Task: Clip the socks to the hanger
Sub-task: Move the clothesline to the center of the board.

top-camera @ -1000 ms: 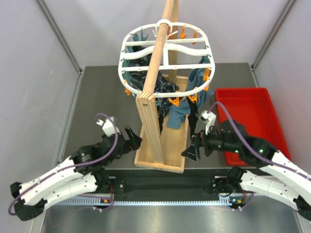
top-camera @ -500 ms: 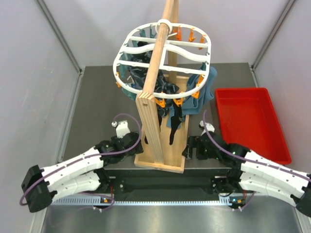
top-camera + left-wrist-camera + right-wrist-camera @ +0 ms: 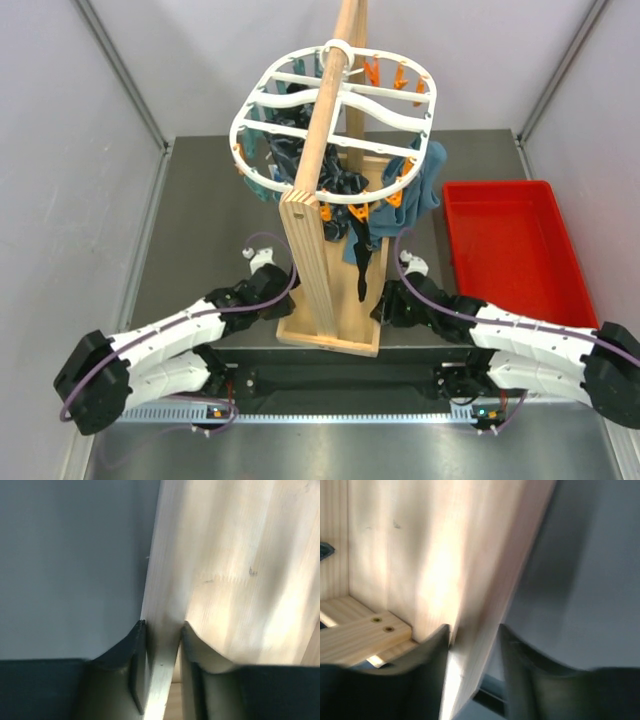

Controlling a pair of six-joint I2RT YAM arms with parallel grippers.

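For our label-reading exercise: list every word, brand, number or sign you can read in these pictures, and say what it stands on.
None can be read. The hanger, the wooden base, the red bin and both arms show no legible print. Both wrist views show only bare wood between dark fingers.

White hanger (image 3: pixel 335 125) with orange clips, black socks (image 3: pixel 362 250), teal cloths (image 3: pixel 420 190), pale wooden base (image 3: pixel 335 335), red bin (image 3: pixel 510 250), grey table (image 3: pixel 205 220).

White oval hanger (image 3: pixel 335 125) aloft, black socks (image 3: pixel 362 250) dangling beneath.
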